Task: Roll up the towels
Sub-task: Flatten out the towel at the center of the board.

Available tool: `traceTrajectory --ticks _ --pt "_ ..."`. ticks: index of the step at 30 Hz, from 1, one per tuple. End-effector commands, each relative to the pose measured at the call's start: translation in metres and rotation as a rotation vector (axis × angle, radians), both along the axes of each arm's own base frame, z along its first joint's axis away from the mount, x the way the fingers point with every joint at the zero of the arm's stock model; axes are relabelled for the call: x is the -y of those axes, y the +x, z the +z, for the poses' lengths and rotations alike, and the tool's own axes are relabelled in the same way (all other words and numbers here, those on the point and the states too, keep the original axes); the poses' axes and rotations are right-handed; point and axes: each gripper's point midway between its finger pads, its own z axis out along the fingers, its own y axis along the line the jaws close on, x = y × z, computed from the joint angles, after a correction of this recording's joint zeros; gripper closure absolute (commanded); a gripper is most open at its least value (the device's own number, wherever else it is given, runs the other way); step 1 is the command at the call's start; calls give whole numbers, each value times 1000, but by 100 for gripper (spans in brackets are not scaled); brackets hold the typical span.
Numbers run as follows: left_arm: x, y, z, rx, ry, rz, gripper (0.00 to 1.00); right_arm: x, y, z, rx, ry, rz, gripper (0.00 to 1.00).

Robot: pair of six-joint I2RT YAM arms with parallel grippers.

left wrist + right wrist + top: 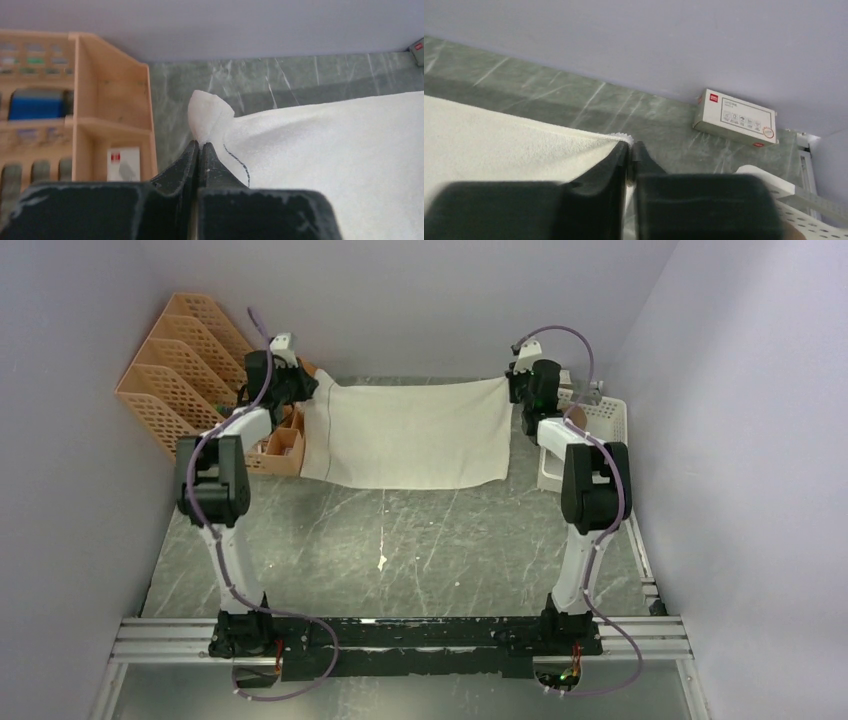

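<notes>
The top view looks down from above and behind the arm bases, far enough back to take in the whole grey-green marbled desk (400, 540), and faces the pale lilac back wall (400, 300). Each wrist view peers close over its own black tool, the left tool (199, 145) and the right tool (630, 145), toward that wall. All three views share the spread cream-white cloth towel (410, 435).

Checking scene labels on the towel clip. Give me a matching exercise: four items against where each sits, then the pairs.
1. cream-white cloth towel
2. orange perforated plastic file rack
3. white perforated plastic basket
4. small white cardboard box

A. beside the right arm, by the right wall
B. far left corner
C. pinched by the left gripper and right gripper, spread between them
D. flat at the foot of the back wall

Pairs: 1-C, 2-B, 3-A, 4-D
</notes>
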Motion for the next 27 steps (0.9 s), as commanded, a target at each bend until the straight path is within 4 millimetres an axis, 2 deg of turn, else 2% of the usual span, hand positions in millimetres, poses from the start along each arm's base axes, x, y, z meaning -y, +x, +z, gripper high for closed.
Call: traceTrajectory --ticks 1,2,3,4,6,8,11,12,13,15,17,19,23,27 --pt "11 46 5 61 27 -89 81 38 30 3 42 -53 -119 75" --pt "9 56 10 85 37 -78 58 48 35 10 68 -37 -166 44" --pt "5 65 17 109 48 -63 20 58 38 16 96 -8 -228 9" --pt "3 72 27 140 59 -53 1 65 37 23 124 22 -272 1" --pt "2 75 50 191 80 -54 3 65 31 43 162 83 -261 0" --pt "9 64 63 189 85 -81 3 56 17 58 180 147 -225 0" --pt "39 26 73 185 87 -155 3 33 -15 56 139 292 -152 0" --pt "54 9 69 173 92 -186 3 22 -26 50 105 338 -127 0" --pt "70 -7 64 155 98 -217 3 13 -36 46 69 370 -109 0" --pt "93 -37 52 111 100 -254 3 -10 -55 26 -66 403 -57 0" --pt "106 -63 37 46 49 -254 3 -29 -72 6 -188 420 -28 0" --pt "107 -81 19 -15 -12 -237 3 -50 -88 -10 -275 436 28 0" --pt "98 -99 -28 -125 -29 -176 3 -73 -103 -37 -417 397 72 0" --pt "89 -97 -61 -183 2 -127 3 -89 -105 -65 -568 321 113 0"
